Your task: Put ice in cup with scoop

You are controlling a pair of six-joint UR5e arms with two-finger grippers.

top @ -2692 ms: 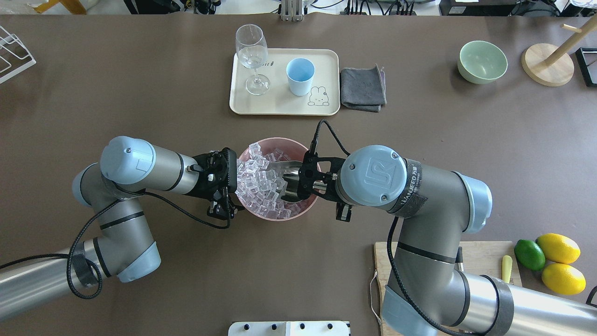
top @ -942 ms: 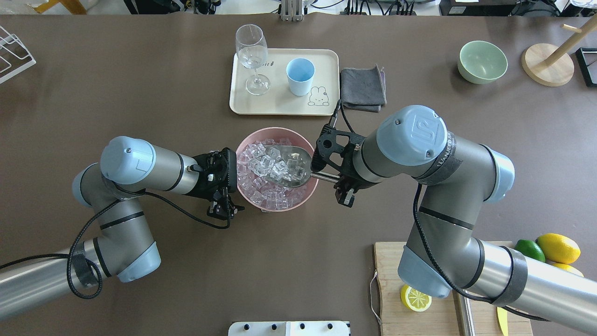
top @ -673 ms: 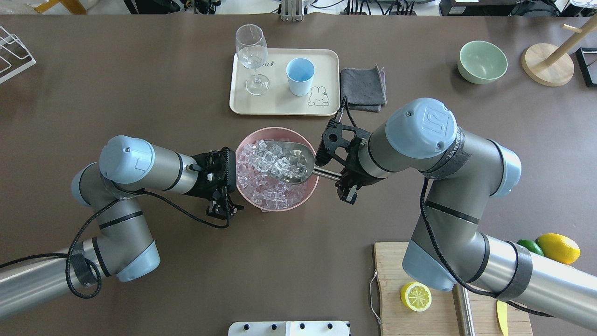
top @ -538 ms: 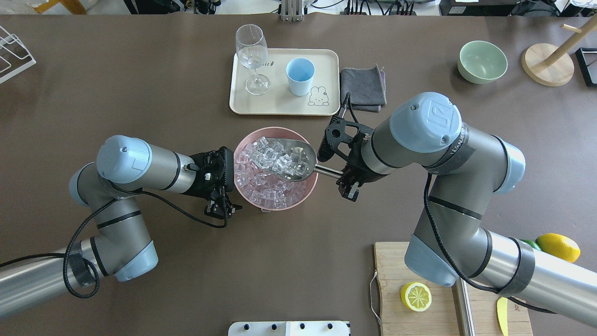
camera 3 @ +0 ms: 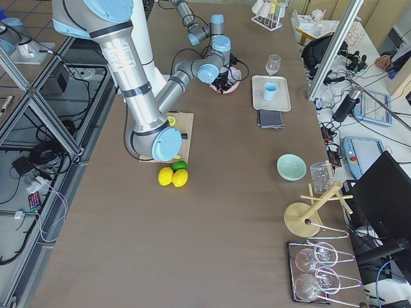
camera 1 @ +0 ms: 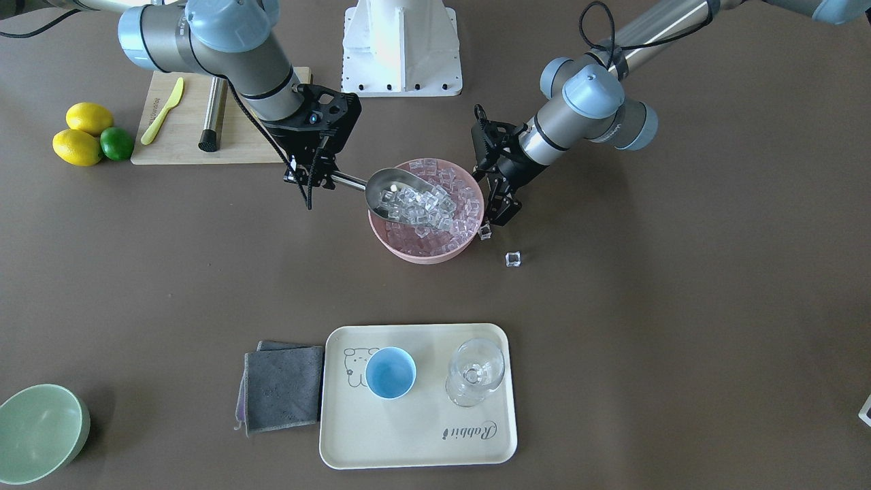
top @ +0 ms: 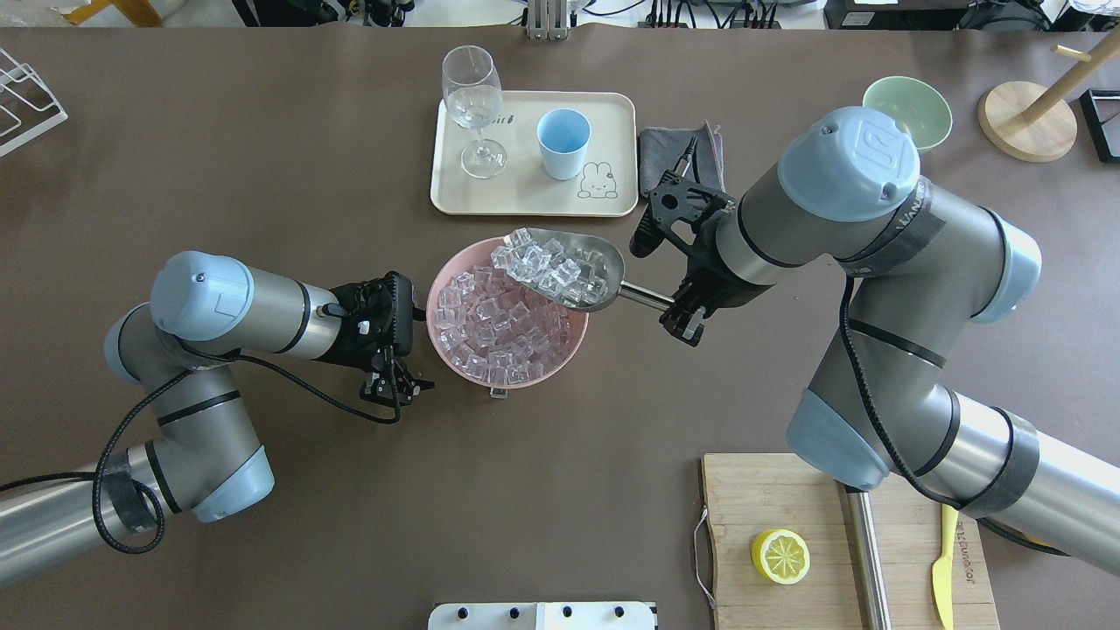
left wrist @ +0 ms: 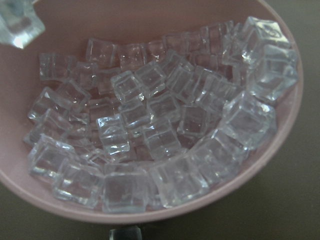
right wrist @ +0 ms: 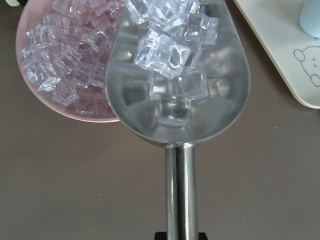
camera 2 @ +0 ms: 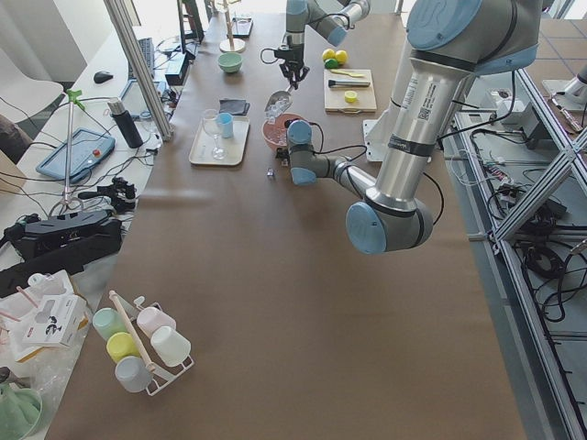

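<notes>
Raised off pink bowl (camera 1: 415,255) since earlier: scoop (top: 569,262) heaped with ice (top: 538,261), right pincer (top: 678,304) clamped on handle; cup (top: 563,140) ahead-left of pincer, carry-and-tip likely next.

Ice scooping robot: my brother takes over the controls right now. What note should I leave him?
Left gripper: open, empty, beside the round pink bowl of clear ice cubes.
Right gripper: shut on the handle of the shiny steel scoop.
Scoop: loaded with ice, raised over the bowl's far rim.
Small light-blue cup: on the cream tray, looks empty.
Two loose cubes lie beside the bowl.
Done: scooping. Left: carry over, tip into cup.
</notes>
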